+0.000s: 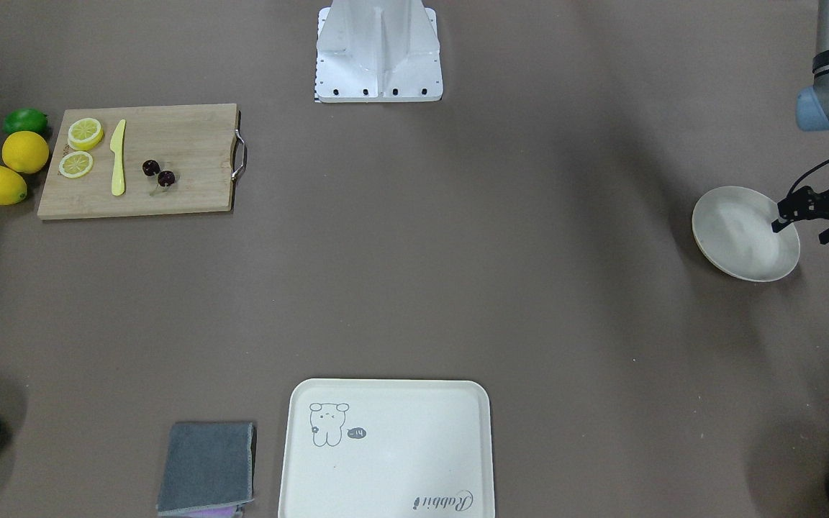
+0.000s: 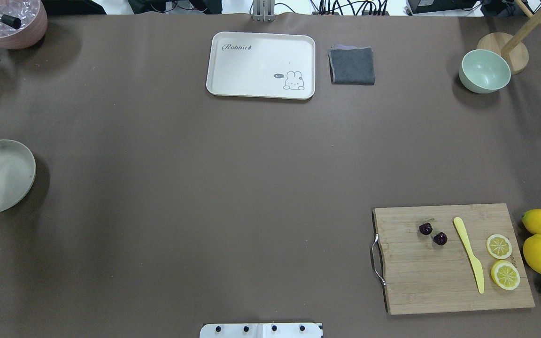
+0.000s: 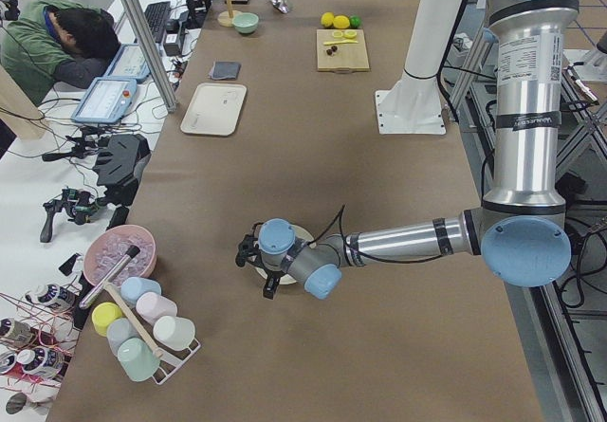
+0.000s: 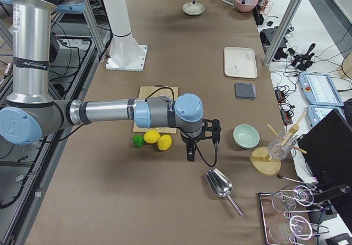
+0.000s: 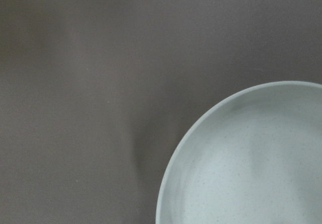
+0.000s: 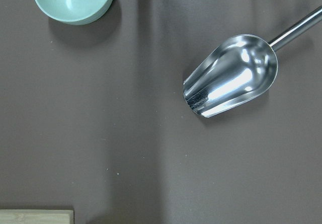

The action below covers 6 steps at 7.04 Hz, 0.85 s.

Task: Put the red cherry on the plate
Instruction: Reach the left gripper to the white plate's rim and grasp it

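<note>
Overhead, red cherries (image 2: 426, 229) on board (image 2: 439, 286), front view adds left gripper (image 1: 802, 232) at plate (image 1: 735, 230)

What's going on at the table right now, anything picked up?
Nothing is held yet. The two red cherries lie on the wooden cutting board on the robot's right side, beside the yellow knife. The plate sits empty at the far left, with the left gripper hovering over its edge, jaws open. The right gripper hangs just past the lemons, off the board; it is open.
</note>
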Each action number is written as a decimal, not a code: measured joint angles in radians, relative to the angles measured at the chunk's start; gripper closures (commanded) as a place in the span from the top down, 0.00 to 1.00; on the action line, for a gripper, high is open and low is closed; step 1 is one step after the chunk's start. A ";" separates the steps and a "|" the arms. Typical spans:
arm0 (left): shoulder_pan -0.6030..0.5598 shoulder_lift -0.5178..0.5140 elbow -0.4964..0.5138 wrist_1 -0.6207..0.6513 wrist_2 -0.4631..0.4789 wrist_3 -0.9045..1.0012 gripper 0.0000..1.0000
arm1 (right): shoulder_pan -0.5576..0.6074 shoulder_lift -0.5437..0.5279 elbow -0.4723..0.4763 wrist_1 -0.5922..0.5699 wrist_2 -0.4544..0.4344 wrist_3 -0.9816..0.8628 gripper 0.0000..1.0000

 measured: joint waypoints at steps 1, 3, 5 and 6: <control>0.006 0.000 0.006 0.001 -0.002 0.001 0.95 | 0.000 -0.001 0.000 0.000 0.000 0.000 1.00; 0.017 0.000 0.016 0.001 -0.005 0.000 0.26 | 0.000 -0.002 0.001 0.000 -0.002 0.000 1.00; 0.021 0.001 0.019 0.000 -0.006 -0.001 0.00 | 0.000 -0.002 0.002 0.000 -0.002 0.000 1.00; 0.021 0.004 0.018 -0.003 -0.007 0.000 0.00 | 0.000 -0.005 0.004 0.000 -0.003 0.000 1.00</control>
